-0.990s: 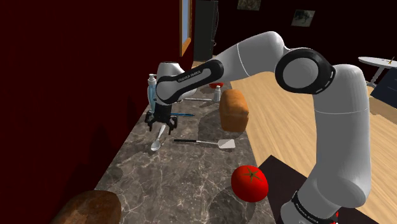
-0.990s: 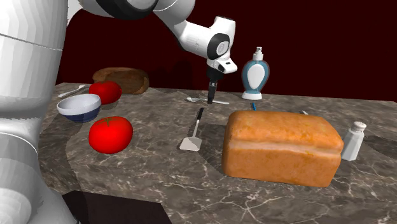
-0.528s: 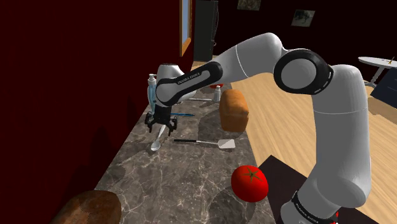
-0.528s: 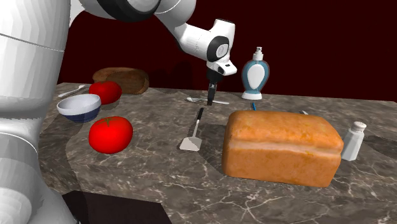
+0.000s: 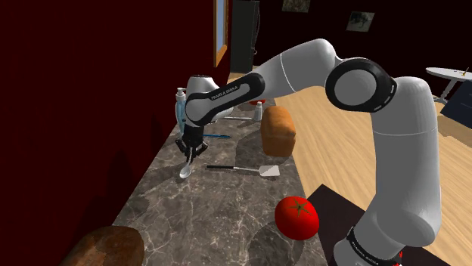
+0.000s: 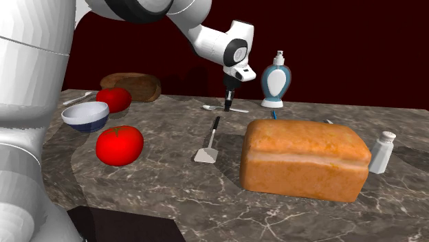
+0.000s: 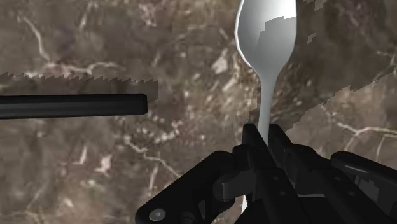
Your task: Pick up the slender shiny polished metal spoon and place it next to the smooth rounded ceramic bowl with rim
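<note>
we see the black gripper (image 5: 189,153) with its fingers (image 7: 250,147) pinched onto the handle of the pale spoon (image 7: 267,38), down at the dark marbled counter (image 5: 227,208) beside a spatula (image 5: 243,169), well apart from the bowl (image 6: 85,115); white lettering on the arm (image 5: 302,64) is too small to read.

Frame edge crops spoon (image 7: 266,38) tip; gripper (image 7: 263,137) hides handle.

**Marbled counter, well laden**

On the dark veined counter (image 6: 172,199) a pale spoon (image 6: 209,108) is laid beside a spatula (image 6: 205,155). A tan loaf (image 6: 302,159), a spray bottle (image 6: 276,82) and a white shaker (image 6: 382,152) are also carried. A blue-sided bowl (image 6: 85,115) is set between one tomato (image 6: 119,145) and another tomato (image 6: 114,99), near a dark loaf (image 6: 134,85).
</note>
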Controlling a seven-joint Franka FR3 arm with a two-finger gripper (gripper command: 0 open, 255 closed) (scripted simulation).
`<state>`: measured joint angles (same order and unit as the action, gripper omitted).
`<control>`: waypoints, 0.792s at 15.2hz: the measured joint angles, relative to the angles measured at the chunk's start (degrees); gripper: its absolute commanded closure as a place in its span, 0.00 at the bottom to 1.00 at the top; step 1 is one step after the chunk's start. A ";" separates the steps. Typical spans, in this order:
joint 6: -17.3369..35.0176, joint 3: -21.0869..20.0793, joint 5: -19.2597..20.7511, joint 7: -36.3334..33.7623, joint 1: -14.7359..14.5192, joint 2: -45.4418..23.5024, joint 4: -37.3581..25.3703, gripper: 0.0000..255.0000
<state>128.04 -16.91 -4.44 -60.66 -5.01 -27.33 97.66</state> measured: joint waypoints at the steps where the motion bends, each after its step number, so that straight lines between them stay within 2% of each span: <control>1: 0.00 0.00 0.00 -0.01 0.00 0.00 -0.01 1.00; 5: -0.77 -0.05 -0.04 -0.07 0.01 0.28 -0.45 1.00; 12: -5.18 -0.29 -0.33 -0.52 0.20 2.40 -2.83 1.00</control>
<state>122.87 -17.20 -4.77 -61.18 -4.81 -24.93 94.83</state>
